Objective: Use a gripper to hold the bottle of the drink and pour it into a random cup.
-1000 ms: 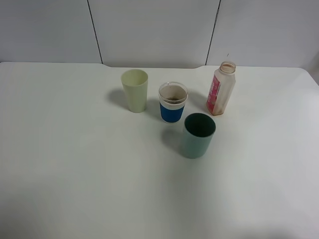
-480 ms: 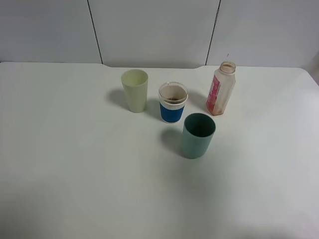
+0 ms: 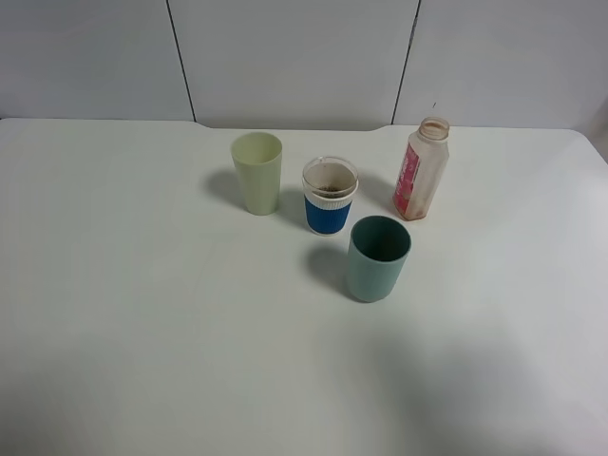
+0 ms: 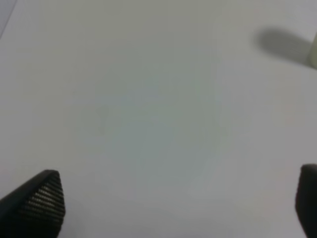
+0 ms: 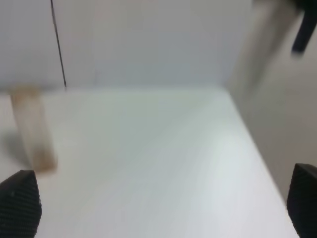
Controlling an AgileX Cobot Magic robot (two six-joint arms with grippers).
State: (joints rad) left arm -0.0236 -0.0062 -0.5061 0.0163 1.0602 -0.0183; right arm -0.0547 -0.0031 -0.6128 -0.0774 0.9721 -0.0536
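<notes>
Both grippers are seen only in their own wrist views: the left gripper (image 4: pixel 176 198) is spread wide over bare white table (image 4: pixel 148 109), with one ribbed fingertip (image 4: pixel 42 198) at each lower corner and nothing between them, and the right gripper (image 5: pixel 163 201) is likewise held wide apart and empty, its blurred view taking in the bottle of the drink (image 5: pixel 32 129) standing well off near the table's far edge. From the high camera, neither arm is in view. Nearest the front edge stands a teal cup (image 3: pixel 378 257). Just behind it and to its left, the cup (image 3: pixel 330 196) with the blue band is placed upright, brownish inside. Farther left of that, a pale yellow-green tumbler (image 3: pixel 257 172) stands. Behind and to the right of the teal cup, the bottle of the drink (image 3: pixel 422 169) is upright, uncapped, its pink-red label turned toward the cups.
</notes>
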